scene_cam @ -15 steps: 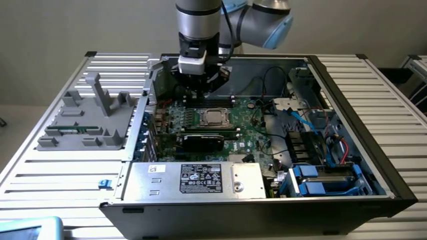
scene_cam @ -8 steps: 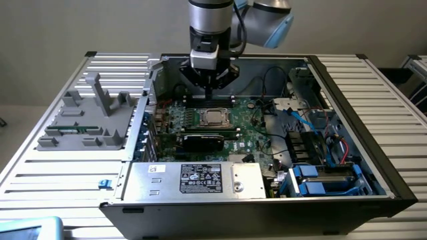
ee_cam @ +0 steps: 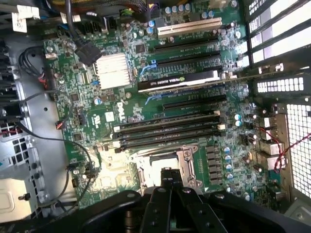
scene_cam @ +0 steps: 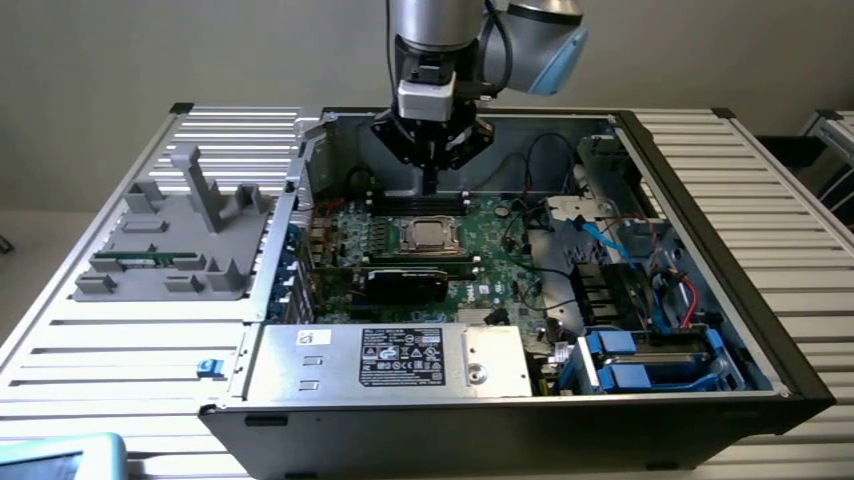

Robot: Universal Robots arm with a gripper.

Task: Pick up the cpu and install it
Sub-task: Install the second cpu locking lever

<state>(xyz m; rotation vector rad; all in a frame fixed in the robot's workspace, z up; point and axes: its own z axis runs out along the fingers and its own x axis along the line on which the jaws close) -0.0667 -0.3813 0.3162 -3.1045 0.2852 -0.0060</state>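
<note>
Currently the gripper hangs over the open computer case, fingers pinched together with nothing between them; tips sit just above the far edge of the socket, not touching it as far as I can tell.

The cpu lies flat inside the socket frame on the motherboard, silver top up; in the wrist view the same chip shows as a pale square inside the metal frame, partly hidden behind the closed fingertips.

Just near of the socket in the exterior view sit the dark memory slots, then a black graphics card standing on edge; wrist view shows those slots and the card too, plus a finned silver heatsink.

Power supply box with a white label runs along the near wall of the case; blue drive brackets sit at the near right of the exterior view; loose black cables run over the right side of the board.

Outside the case, on the exterior view's left, a grey plastic holder rests on the slatted table, well apart from the arm.
</note>
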